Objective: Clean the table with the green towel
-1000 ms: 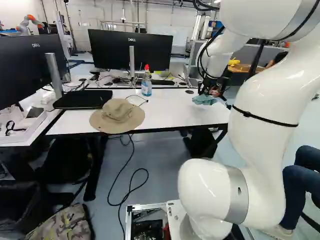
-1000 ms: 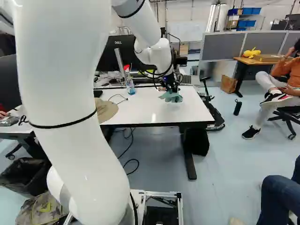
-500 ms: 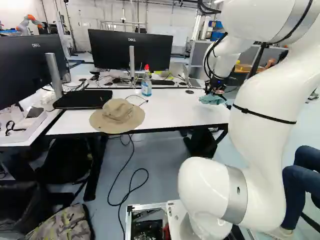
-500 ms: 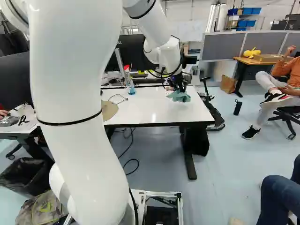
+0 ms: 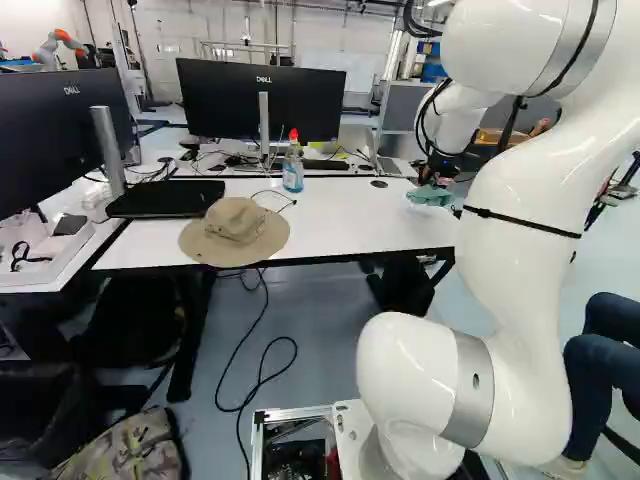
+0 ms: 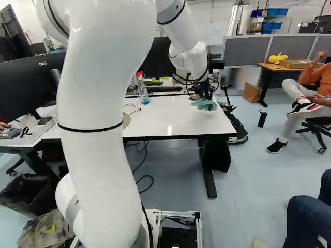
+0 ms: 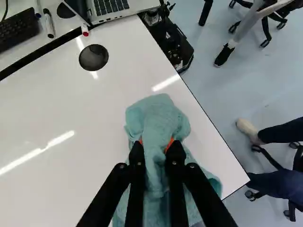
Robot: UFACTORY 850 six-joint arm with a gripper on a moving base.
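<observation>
My gripper (image 6: 205, 93) hangs over the right part of the white table (image 6: 165, 122) in the right base view. Below it, the green towel (image 6: 205, 104) bunches out. The wrist view has both fingers of the gripper (image 7: 156, 145) pressing the towel (image 7: 157, 113) from two sides, orange pads partly covered. Its folds spread ahead of and beneath the fingers, near the table's edge and corner. Whether the towel's underside touches the tabletop is hidden.
A tan hat (image 5: 236, 228) lies at the table's front edge; behind it stand a spray bottle (image 5: 293, 168) and a monitor (image 5: 262, 100). A black laptop (image 5: 165, 198) is left of the hat. Another robot (image 5: 55, 45) stands far back.
The arm has swung to the right and slightly away from the base, carrying the towel with it toward the table's right end. The base has stayed put.
</observation>
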